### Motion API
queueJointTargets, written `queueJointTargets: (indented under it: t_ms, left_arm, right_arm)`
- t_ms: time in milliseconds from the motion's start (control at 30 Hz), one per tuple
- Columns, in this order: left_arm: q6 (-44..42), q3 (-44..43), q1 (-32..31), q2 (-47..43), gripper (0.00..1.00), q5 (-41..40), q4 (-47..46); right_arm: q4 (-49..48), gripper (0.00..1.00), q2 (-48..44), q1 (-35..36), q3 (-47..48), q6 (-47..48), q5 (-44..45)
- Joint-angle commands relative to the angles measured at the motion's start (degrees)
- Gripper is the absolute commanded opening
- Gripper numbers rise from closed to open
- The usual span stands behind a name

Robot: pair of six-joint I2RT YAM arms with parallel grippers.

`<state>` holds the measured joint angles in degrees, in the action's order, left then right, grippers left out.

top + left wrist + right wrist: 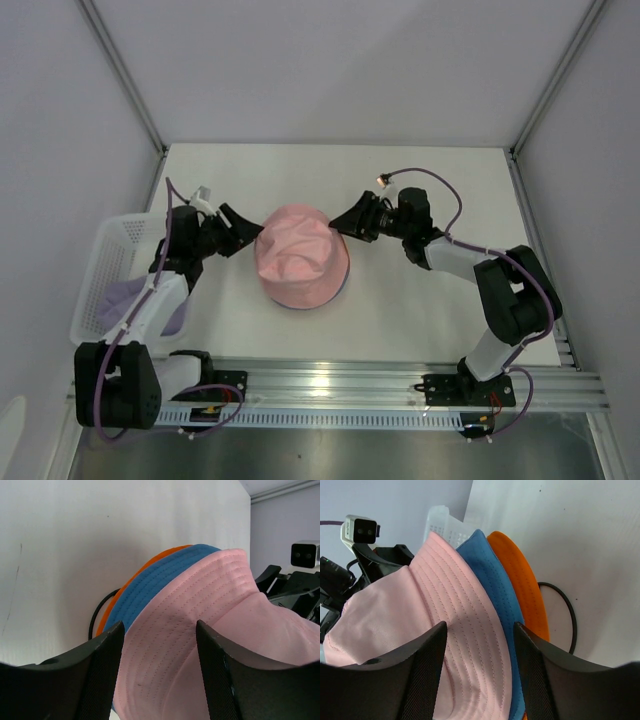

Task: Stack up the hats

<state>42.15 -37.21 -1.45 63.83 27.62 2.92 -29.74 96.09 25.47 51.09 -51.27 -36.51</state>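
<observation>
White table [430, 310] carries the pink hat [300, 255]; left claw [245, 235] and right claw [345, 225] gape at its brim, empty; a catching finger might drag it askew

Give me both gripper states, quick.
Left gripper: open, astride the brim of the pink hat, not clamped.
Right gripper: open, astride the opposite side of the same brim.

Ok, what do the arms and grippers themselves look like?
The left arm and right arm have white links between black joints, purple cables looping alongside. The left gripper and right gripper are black, broad fingers finely dimpled, each carrying a white camera box.
</observation>
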Motion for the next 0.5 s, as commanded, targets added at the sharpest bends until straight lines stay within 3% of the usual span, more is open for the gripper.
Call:
queueJointTargets:
  t_ms: [0, 33, 67, 233, 333, 400, 433, 467]
  left_arm:
    - [0.9, 1.0, 0.4, 1.1, 0.61, 4.4, -6.2]
    - [0.8, 0.7, 0.4, 1.3, 0.59, 4.0, -5.9]
    - [0.7, 2.0, 0.4, 1.4, 0.5, 3.8, -5.9]
    - [1.3, 3.4, 0.4, 2.3, 0.41, 3.1, -6.5]
    - [1.6, 4.2, 0.3, 3.0, 0.26, 2.8, -6.6]
    - [1.6, 4.5, 0.4, 3.5, 0.2, 2.3, -6.1]
    - [1.4, 4.3, 0.3, 3.8, 0.14, 1.6, -5.3]
    - [1.4, 4.3, 0.3, 3.8, 0.11, 1.4, -5.3]
  right_arm:
    - [-3.5, 0.59, 0.8, 0.7, 0.6, -0.5, -0.7]
    - [-3.5, 0.59, 1.0, 0.8, 0.7, -0.4, -0.6]
    - [-3.4, 0.59, 1.1, 0.9, 0.9, -0.4, -0.5]
    - [-1.8, 0.56, 1.9, 1.4, 1.3, 0.6, -0.2]
    - [-1.2, 0.49, 2.1, 1.7, 1.4, 1.1, 0.0]
    - [-0.7, 0.37, 2.1, 1.9, 1.3, 1.6, 0.0]
    - [0.3, 0.21, 2.1, 2.3, 1.3, 2.3, 0.2]
    - [0.3, 0.21, 2.1, 2.3, 1.3, 2.3, 0.2]
